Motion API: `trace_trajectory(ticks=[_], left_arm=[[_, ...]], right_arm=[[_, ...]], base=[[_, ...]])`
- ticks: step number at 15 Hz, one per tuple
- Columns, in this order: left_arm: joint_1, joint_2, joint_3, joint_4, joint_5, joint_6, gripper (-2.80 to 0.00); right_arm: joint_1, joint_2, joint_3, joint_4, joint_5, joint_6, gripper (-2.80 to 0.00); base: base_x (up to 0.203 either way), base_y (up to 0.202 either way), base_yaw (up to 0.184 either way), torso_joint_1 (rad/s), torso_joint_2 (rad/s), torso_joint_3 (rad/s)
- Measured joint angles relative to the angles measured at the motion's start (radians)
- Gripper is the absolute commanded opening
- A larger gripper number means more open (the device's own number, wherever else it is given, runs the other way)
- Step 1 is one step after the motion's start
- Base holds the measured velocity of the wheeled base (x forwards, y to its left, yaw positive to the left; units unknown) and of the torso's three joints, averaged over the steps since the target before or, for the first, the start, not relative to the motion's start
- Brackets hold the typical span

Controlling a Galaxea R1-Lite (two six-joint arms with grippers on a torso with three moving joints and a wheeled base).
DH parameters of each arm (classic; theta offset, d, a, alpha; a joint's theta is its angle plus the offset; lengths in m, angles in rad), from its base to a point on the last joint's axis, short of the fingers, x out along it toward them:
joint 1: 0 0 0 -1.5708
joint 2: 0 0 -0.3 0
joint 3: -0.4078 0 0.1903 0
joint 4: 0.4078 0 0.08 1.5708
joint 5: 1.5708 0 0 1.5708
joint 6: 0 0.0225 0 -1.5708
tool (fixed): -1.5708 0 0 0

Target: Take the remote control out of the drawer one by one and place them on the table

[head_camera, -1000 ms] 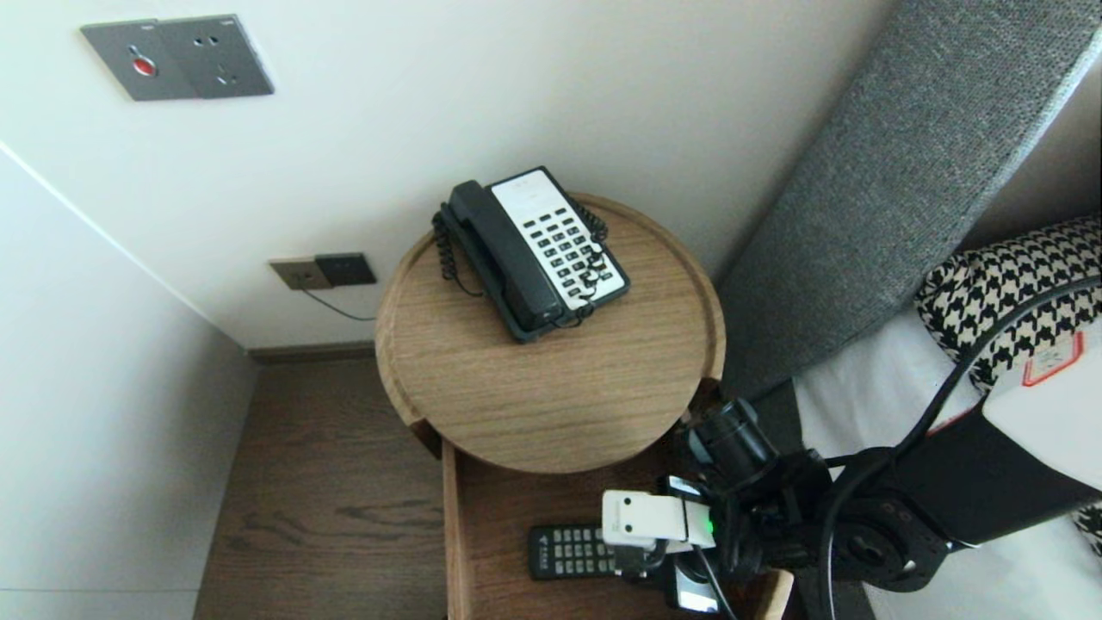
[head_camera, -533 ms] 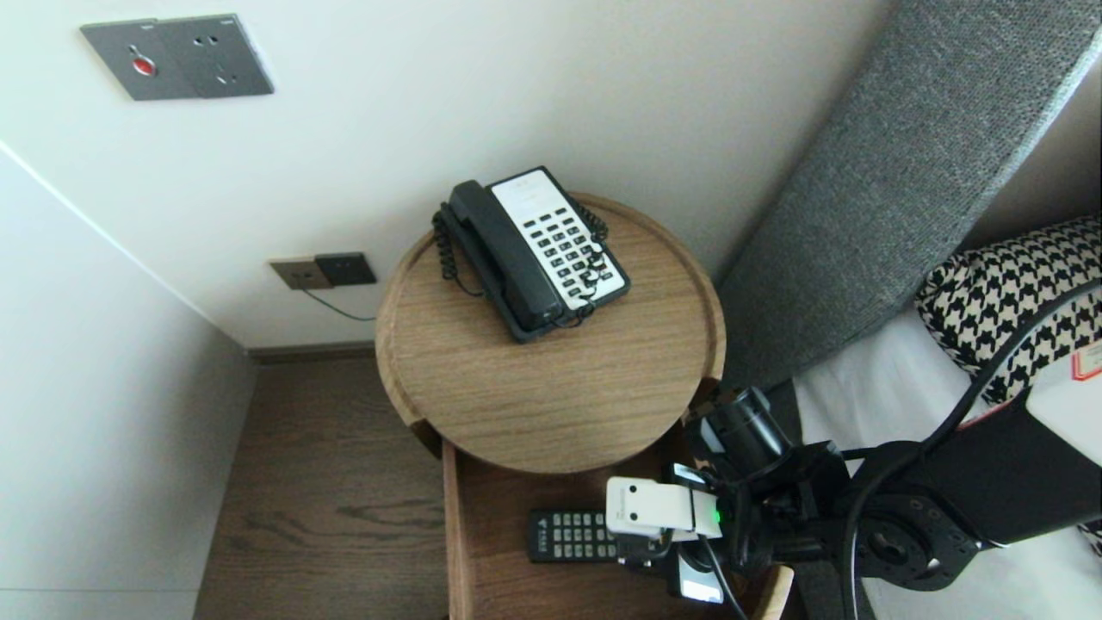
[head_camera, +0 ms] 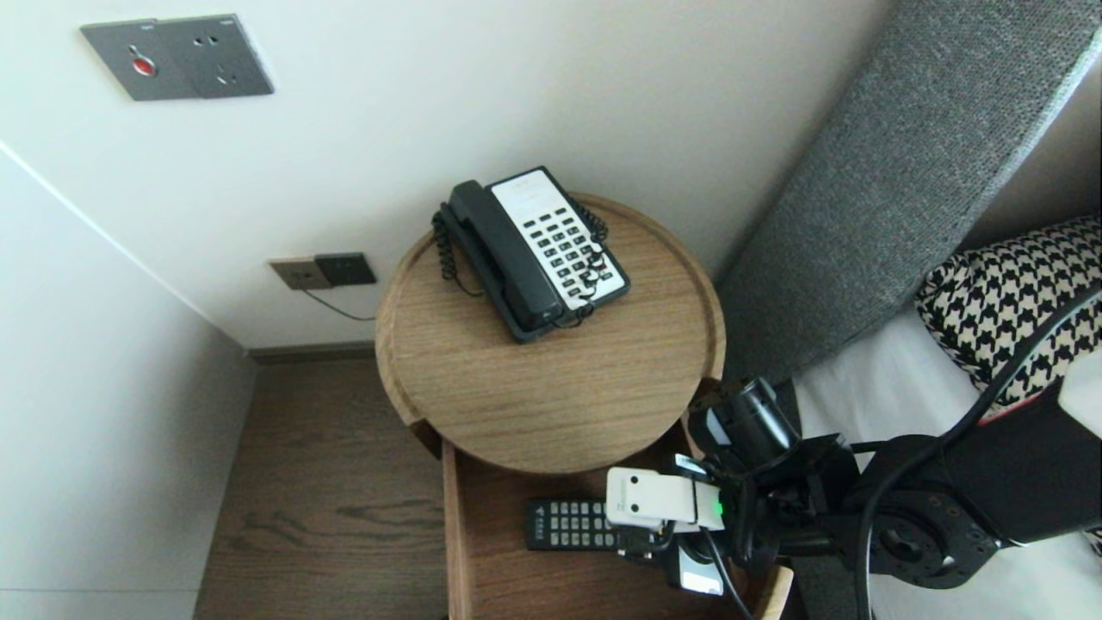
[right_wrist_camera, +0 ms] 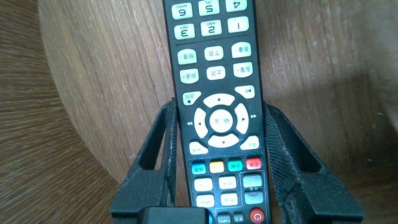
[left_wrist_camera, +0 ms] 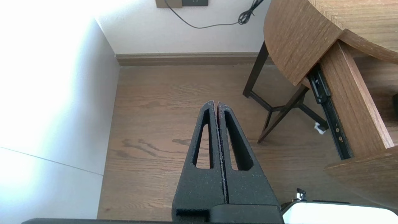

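Matt blk plastic remote (right_wrist_camera: 219, 124), smooth grained wood drawer (right_wrist_camera: 311, 46), rough-textured blk fingers (right_wrist_camera: 276, 149).

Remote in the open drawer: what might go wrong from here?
The right gripper pinches the remote only by its narrow sides near one end, so the long free end might sag or slip out. The round tabletop overhangs the drawer just above; a lift could knock the remote against its rim.

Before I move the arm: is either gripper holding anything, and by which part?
The right gripper clamps the remote control by its two long edges, beside the round navigation pad. The left gripper is shut on nothing.
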Motion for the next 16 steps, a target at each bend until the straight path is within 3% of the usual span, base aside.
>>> trace_trajectory(ticks=[16], left_arm=[[0.0, 0.0, 0.0, 0.0, 0.0, -0.001, -2.8]], right_arm=[[0.068, -0.056, 0.008, 0.011, -0.032, 0.013, -2.8]], base=[[0.0, 0.0, 0.0, 0.0, 0.0, 0.0]])
